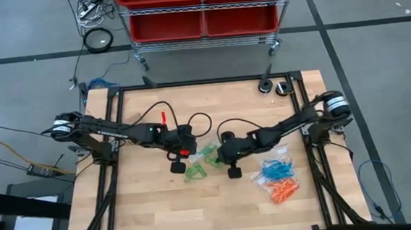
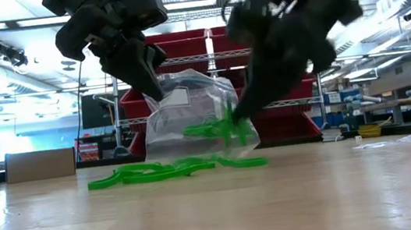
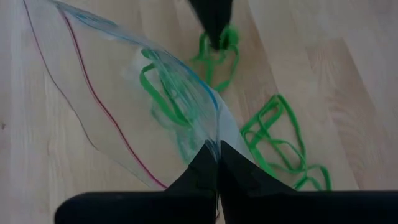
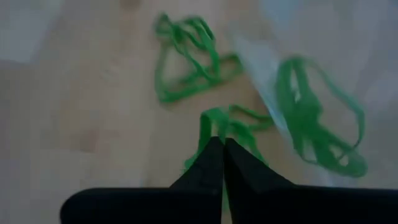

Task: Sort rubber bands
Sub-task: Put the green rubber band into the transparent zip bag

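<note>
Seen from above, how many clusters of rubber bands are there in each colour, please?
Green clusters: 3
Blue cluster: 1
Orange cluster: 1
Total: 5
Single bands are too tangled to count. The left gripper pinches the clear bag at the green ones; the right gripper pinches a green band.

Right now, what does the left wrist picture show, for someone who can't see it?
The left gripper is shut on the edge of a clear plastic zip bag holding green rubber bands. More green bands lie on the wooden table.
</note>
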